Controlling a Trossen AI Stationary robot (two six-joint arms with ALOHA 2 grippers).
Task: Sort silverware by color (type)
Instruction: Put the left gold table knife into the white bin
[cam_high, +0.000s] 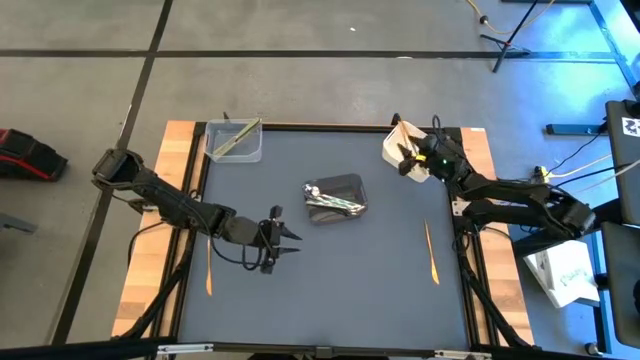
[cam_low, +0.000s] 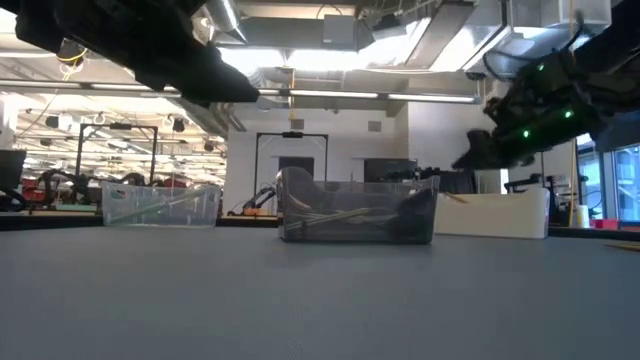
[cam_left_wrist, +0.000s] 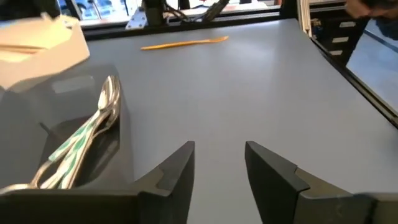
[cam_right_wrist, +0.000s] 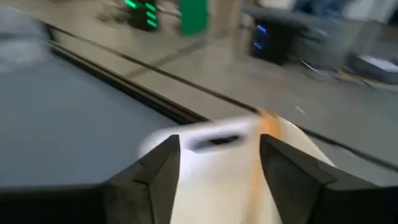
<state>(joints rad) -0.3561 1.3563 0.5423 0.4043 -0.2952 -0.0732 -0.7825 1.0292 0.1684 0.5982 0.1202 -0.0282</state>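
Two grippers over a dark grey mat (cam_high: 330, 290), three tubs, loose utensils.

Near edge: two tan wood-coloured utensils lie flat. One (cam_high: 209, 268) rests at the mat's 8 o'clock border by the wooden table edge; the other (cam_high: 431, 252) at 4 o'clock, seen also in the left wrist view (cam_left_wrist: 185, 43).

Left gripper (cam_high: 285, 240): at about 9 o'clock of the mat, pointing toward the centre, fingers (cam_left_wrist: 174, 177) spread with bare mat between them, holding nothing.

Centre: dark grey tub (cam_high: 348, 186), holding shiny silver spoons (cam_left_wrist: 107, 106) with a pale green utensil (cam_left_wrist: 73, 138) lying among them.

Far, 11 o'clock corner: clear tub (cam_high: 250, 152) with pale green utensils (cam_high: 232, 138) slanting inside.

Far, 1 o'clock corner: white tub (cam_high: 392, 152) with a tan utensil (cam_right_wrist: 266, 127) showing at its rim. Right gripper (cam_high: 412, 156) hangs directly above this tub, fingers (cam_right_wrist: 155, 171) parted, a tan utensil in the tub showing between them.
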